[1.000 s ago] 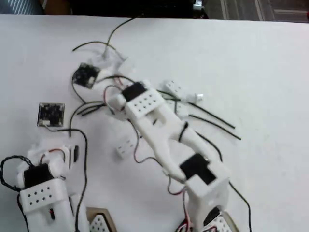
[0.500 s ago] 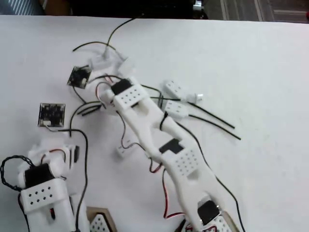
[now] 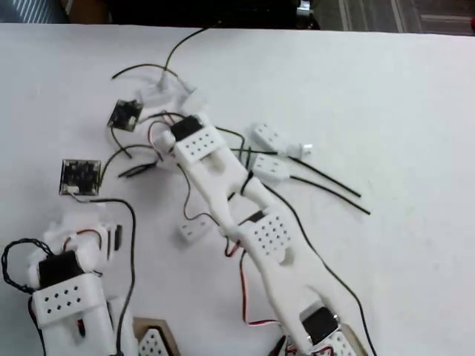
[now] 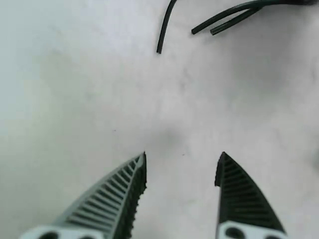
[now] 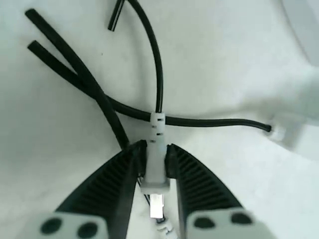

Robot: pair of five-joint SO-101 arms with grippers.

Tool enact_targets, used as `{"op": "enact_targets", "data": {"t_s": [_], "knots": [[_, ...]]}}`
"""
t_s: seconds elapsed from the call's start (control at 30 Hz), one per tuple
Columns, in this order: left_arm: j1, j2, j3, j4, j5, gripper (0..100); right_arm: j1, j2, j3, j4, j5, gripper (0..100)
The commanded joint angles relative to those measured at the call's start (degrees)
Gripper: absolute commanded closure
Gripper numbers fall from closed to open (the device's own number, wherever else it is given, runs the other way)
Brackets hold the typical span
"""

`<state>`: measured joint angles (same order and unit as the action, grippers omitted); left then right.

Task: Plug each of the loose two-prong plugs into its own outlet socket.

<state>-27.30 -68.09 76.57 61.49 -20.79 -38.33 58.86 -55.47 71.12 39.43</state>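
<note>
Right wrist view: right gripper (image 5: 155, 147) clamps plug (image 5: 153, 172), near the centre, apart from sockets (image 3: 270, 167) lying to its right. Left gripper (image 4: 183, 157) wide over table (image 4: 75, 74), near left. We judge nothing plugged in yet.

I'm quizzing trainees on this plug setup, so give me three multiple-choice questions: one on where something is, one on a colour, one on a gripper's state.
1. In the high view, the two black square boards are above the table's: A left part; B right part; C centre.
2. The plug in the right gripper is: A black; B white; C red.
3. The left gripper is: A open; B shut on a cable; C shut on a plug.
Answers: 1 A, both sit left of centre; 2 B, its body shows white between dark fingers; 3 A, its fingers stand apart.
</note>
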Motion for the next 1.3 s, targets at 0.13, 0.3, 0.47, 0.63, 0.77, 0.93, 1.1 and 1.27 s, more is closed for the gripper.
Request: {"op": "enact_targets", "data": {"t_s": [0.13,0.3,0.47,0.63,0.77,0.93,1.1,1.27], "knots": [[-0.22,-1.01,-0.18,-2.2,0.09,77,0.57,-0.75,-15.03,11.91,-0.18,98.1],[-0.22,-1.01,-0.18,-2.29,0.26,77,0.57,-0.31,-26.02,22.11,-0.26,98.1],[-0.22,-1.01,-0.18,-2.29,0.35,77,0.84,-0.84,-29.45,27.3,-3.69,98.1],[-0.22,-1.01,-0.18,-2.29,0.35,77,2.86,-2.95,-27.43,27.56,-7.74,98.1],[-0.22,-1.01,1.05,-4.57,0.44,77,3.91,-8.04,-20.31,27.65,-9.41,98.1],[-0.22,-1.01,1.41,-5.36,0.44,77,4.09,-18.77,-6.59,27.56,-10.9,98.1],[-0.22,-1.01,1.41,-5.27,0.44,77,4.88,-29.32,10.46,27.47,-11.08,98.1],[-0.22,-1.01,1.41,-5.36,0.44,77,7.34,-37.76,26.55,27.38,-11.16,98.1]]}}
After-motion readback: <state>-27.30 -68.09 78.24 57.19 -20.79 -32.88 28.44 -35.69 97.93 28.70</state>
